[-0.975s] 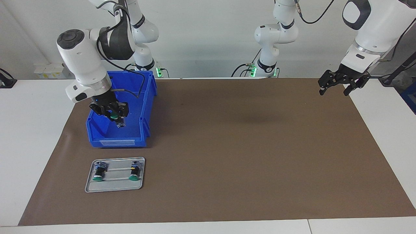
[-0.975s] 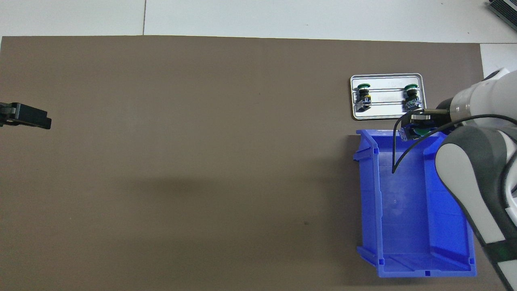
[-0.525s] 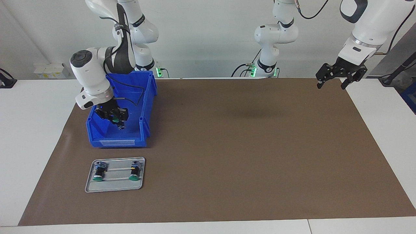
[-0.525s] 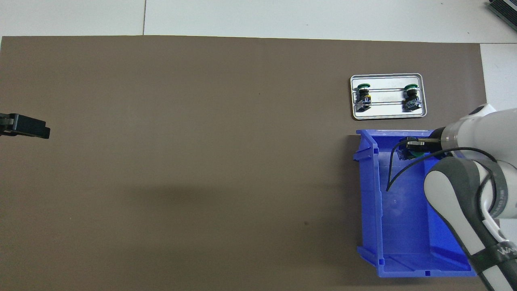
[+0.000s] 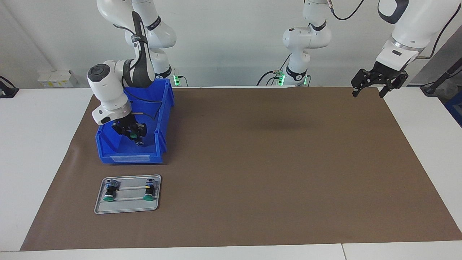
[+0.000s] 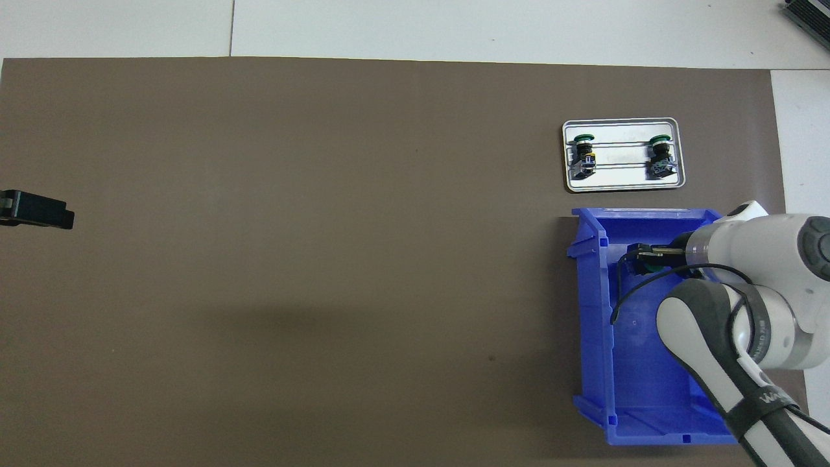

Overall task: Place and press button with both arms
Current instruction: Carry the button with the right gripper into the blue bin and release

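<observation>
My right gripper (image 5: 133,134) is down inside the blue bin (image 5: 130,158), shut on a green-capped button (image 5: 134,136). In the overhead view the right gripper (image 6: 648,254) sits in the part of the bin (image 6: 648,389) farthest from the robots. Two more buttons (image 5: 108,192) (image 5: 148,191) lie on the grey tray (image 5: 126,207), caps pointing away from the robots; they also show from overhead (image 6: 583,152) (image 6: 660,155). My left gripper (image 5: 373,86) hangs open and empty in the air over the mat's corner at the left arm's end. Only its tip (image 6: 35,211) shows from overhead.
A brown mat (image 5: 270,162) covers most of the white table. The tray (image 6: 622,185) lies just farther from the robots than the bin, at the right arm's end. Cables loop off the right wrist into the bin.
My right gripper has come down deeper into the bin with the button, moving a little toward the robots. My left gripper has drawn back slightly toward the robots and up.
</observation>
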`<move>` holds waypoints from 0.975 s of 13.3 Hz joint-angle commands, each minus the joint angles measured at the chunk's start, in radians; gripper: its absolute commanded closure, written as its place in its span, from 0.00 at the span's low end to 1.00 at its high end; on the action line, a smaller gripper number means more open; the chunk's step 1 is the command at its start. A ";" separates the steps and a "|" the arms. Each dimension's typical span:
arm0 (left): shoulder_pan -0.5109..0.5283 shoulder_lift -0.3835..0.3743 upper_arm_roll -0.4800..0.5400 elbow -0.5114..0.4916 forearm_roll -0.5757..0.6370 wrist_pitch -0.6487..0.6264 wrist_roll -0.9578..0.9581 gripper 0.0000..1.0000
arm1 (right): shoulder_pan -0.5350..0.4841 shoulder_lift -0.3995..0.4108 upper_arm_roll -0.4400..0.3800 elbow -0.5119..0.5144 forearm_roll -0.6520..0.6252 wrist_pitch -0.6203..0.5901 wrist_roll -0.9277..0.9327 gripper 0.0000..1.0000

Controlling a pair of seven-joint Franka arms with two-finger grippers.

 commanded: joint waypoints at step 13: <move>0.089 -0.003 -0.097 0.002 0.005 0.059 0.004 0.00 | -0.058 -0.035 0.005 0.673 0.006 -0.766 0.013 0.01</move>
